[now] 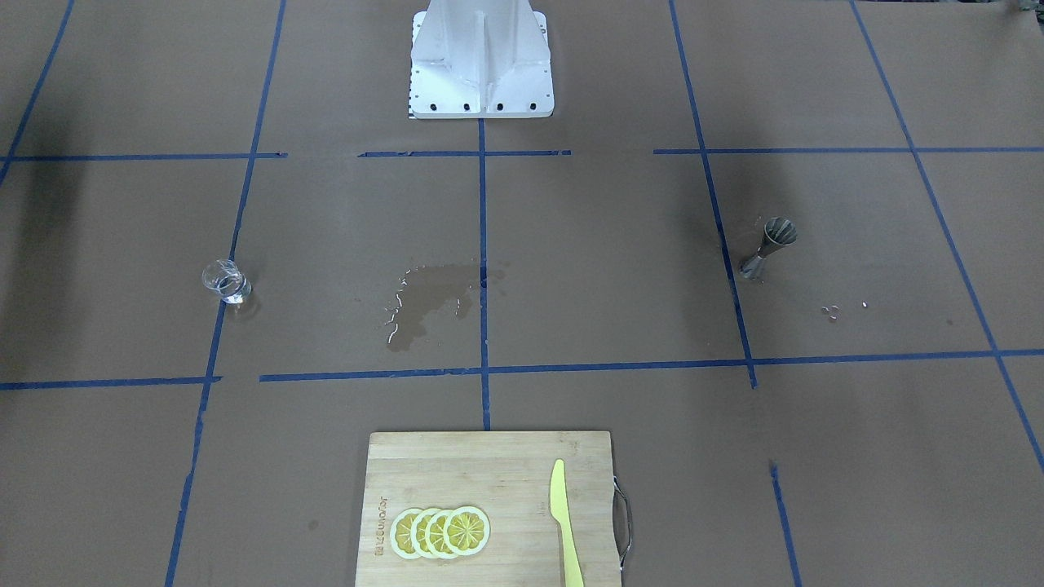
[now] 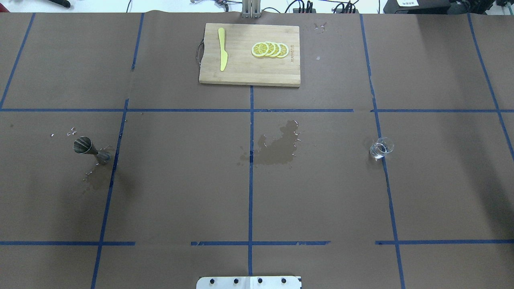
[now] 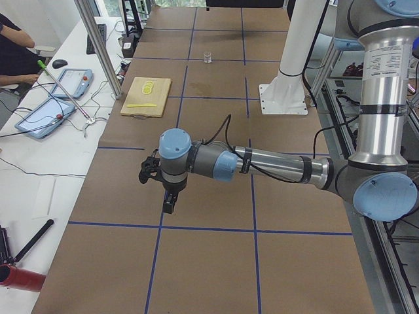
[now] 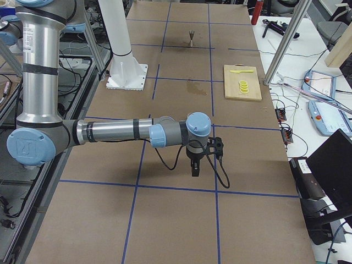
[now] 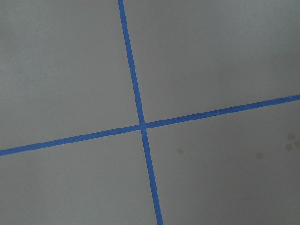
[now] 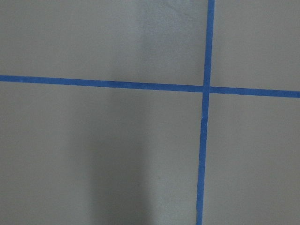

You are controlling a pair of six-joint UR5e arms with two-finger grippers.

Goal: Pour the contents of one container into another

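Note:
The small clear glass tumbler point(image 2: 381, 147) stands upright on the robot's right side of the table, also seen as the glass tumbler point(image 1: 226, 282) in the front-facing view. The steel hourglass jigger point(image 2: 90, 149) stands upright on the robot's left side, with droplets around its foot. My left gripper point(image 3: 169, 207) shows only in the exterior left view, pointing down over bare table near that end. My right gripper point(image 4: 194, 170) shows in the exterior right view, likewise pointing down. I cannot tell whether either is open or shut. Both wrist views show only paper and blue tape.
A wet spill point(image 2: 277, 146) darkens the paper between the two containers. A wooden cutting board point(image 2: 241, 74) at the far edge carries lemon slices point(image 2: 270, 49) and a yellow knife point(image 2: 222, 54). The robot base point(image 1: 481, 73) is at the near edge. A person's arm point(image 3: 13, 49) is beside the table.

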